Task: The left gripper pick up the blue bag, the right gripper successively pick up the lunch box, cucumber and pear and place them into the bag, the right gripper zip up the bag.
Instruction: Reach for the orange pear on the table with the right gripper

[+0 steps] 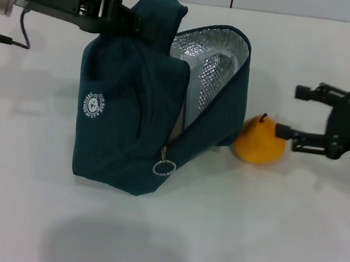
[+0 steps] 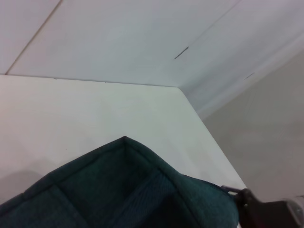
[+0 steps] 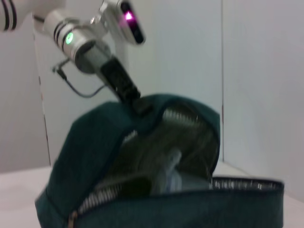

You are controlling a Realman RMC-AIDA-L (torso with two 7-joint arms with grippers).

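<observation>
The blue bag [image 1: 126, 119] rests tilted on the table, its mouth open toward the right and its silver lining [image 1: 215, 59] showing. My left gripper [image 1: 133, 24] is shut on the fabric of the bag's lid at the top; the right wrist view also shows the left gripper [image 3: 135, 99] there. A pale clear edge inside the bag looks like the lunch box [image 1: 193, 95]. I cannot make out the cucumber for sure. The pear [image 1: 259, 142] lies on the table beside the bag's mouth. My right gripper [image 1: 293, 111] is open just right of the pear, its lower fingertip [image 1: 284, 131] at the pear's side.
The zipper's ring pull [image 1: 164, 166] dangles at the bag's lower front corner. The open zipper edge [image 3: 247, 183] runs across the near side in the right wrist view. White table [image 1: 245, 240] lies all around; a cable [image 1: 8, 39] trails at the far left.
</observation>
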